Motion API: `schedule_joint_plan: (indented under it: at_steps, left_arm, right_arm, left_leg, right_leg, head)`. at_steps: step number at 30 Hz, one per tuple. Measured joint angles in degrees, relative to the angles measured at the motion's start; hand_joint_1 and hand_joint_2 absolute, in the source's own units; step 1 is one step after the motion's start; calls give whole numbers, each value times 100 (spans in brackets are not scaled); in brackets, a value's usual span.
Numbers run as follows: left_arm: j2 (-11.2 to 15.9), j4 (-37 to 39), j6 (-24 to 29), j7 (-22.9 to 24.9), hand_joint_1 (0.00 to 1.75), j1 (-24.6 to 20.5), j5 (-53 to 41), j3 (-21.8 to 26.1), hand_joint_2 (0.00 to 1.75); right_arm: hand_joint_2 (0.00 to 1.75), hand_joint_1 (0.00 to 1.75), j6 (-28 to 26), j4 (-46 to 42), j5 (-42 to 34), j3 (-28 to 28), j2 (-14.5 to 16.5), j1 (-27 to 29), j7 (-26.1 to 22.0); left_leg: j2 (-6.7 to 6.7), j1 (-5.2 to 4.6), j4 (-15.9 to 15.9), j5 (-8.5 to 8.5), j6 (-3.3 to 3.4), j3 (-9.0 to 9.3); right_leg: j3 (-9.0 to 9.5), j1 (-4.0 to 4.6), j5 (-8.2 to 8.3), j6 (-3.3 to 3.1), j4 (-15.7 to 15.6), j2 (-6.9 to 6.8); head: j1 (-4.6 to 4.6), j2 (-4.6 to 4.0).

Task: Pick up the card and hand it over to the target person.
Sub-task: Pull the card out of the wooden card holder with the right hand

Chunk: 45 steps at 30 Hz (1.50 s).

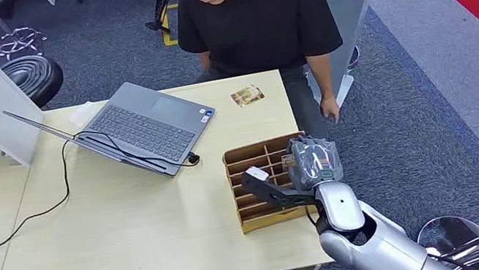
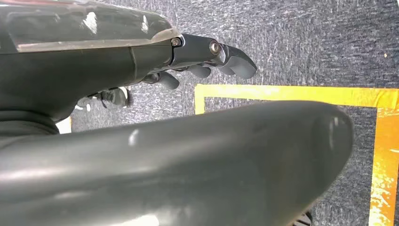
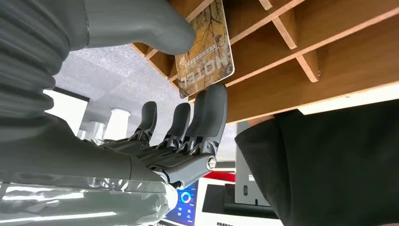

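Even, bright indoor light falls from overhead, and the table (image 1: 127,229) beyond the right hand (image 1: 311,159) carries only soft, short shadows under the laptop (image 1: 146,125). The head view is sharp, with slight bending toward its edges. In the left wrist view the left hand (image 2: 207,59) is close and soft, and white glare streaks the clear cover behind it. In the right wrist view the card (image 3: 207,47) by the thumb is crisp, its print readable; the cover glints.

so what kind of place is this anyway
Probably an office or lab set up as a mock reception desk: a wooden table with an open laptop, a compartmented card box, and grey carpet marked with red tape.
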Motion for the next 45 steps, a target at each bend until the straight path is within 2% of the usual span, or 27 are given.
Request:
schedule_joint_plan:
  at_steps: [19, 25, 30, 39, 45]
  left_arm:
    - [-19, 6, -43, -8, 0, 0, -34, -35, 0]
    - [-18, 9, -53, -14, 0, -2, -54, -54, 0]
    - [-15, 11, -55, -15, 0, -2, -64, -62, 0]
    - [-14, 12, -87, -110, 0, 6, 16, 49, 0]
    - [-18, 15, -69, -152, 0, 14, 97, 141, 0]
  right_arm:
    - [175, 110, -27, 137, -81, -7, 6, -64, 0]
    - [175, 137, -39, 120, -57, -75, 10, -41, 0]
    - [175, 174, -29, 86, -57, -111, 3, -18, 0]
    - [175, 175, -162, -45, -76, -114, -39, 20, -28]
    - [175, 175, -472, -1298, -228, -196, -285, 148, -251]
  left_leg:
    - [6, -1, -2, 2, 0, -1]
    - [5, -1, 1, 0, 0, -1]
    - [4, -1, 0, 2, 0, -1]
    - [2, -1, -1, 1, 0, 1]
    - [0, -2, 6, -1, 0, -6]
  right_leg:
    - [-4, -1, 3, 0, 0, 5]
    - [-3, -1, 1, 1, 2, 5]
    - [-3, -1, 2, 0, 1, 3]
    - [-1, -1, 1, 0, 0, 1]
    - [-8, -2, -2, 0, 8, 0]
  head:
    - [0, 0]
    - [0, 0]
    - [0, 0]
    - [0, 0]
    - [0, 0]
